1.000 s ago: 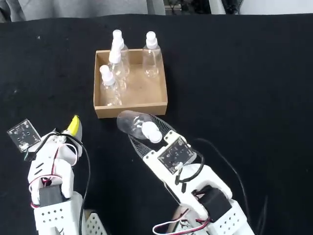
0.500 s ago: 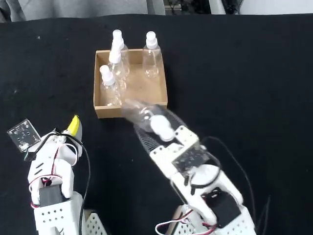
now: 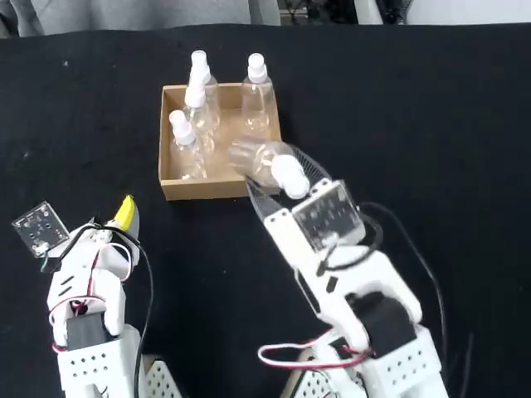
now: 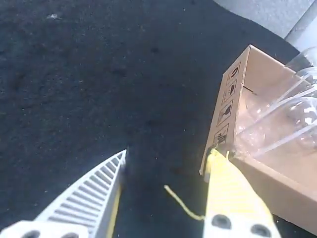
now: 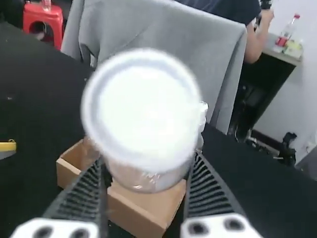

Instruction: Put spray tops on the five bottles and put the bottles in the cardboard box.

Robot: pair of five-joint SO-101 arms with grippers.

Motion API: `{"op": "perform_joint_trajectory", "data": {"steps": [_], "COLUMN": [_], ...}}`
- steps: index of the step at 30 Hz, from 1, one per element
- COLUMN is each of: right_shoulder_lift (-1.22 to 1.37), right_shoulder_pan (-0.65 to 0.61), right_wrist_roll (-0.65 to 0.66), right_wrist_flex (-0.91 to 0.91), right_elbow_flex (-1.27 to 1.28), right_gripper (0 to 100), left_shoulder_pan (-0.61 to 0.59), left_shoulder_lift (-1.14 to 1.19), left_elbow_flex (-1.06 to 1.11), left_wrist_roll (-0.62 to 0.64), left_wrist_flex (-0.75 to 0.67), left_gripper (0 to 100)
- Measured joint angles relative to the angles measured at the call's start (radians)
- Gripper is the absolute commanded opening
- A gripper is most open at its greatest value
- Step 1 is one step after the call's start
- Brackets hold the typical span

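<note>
Over the near edge of the cardboard box [image 3: 222,189], the right gripper [image 3: 267,166] pinches the bottle [image 3: 249,155] near its cap [image 3: 288,174]; it is probably light and slippery; the left gripper [image 4: 169,158] has its fingers [image 4: 225,188] spread.

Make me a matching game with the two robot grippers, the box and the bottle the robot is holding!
Things:
1. right gripper
2. left gripper
3. cardboard box
4. held bottle

States:
A. open, with nothing in it
B. tilted above the front right part of the box
C. has four standing bottles inside
D. shut on a bottle

Pairs: 1-D, 2-A, 3-C, 4-B
</note>
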Motion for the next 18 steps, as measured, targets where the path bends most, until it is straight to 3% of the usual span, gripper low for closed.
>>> {"op": "perform_joint_trajectory", "data": {"steps": [18], "right_shoulder_lift": [0.494], "right_shoulder_pan": [0.028], "right_wrist_roll": [-0.038], "right_wrist_flex": [0.000], "right_elbow_flex": [-0.235], "right_gripper": [2.1], "left_shoulder_pan": [0.000], "left_shoulder_lift": [0.000], "left_elbow_flex": [0.000], "left_wrist_roll": [0.000], "left_wrist_flex": [0.000], "left_gripper": [24]}}
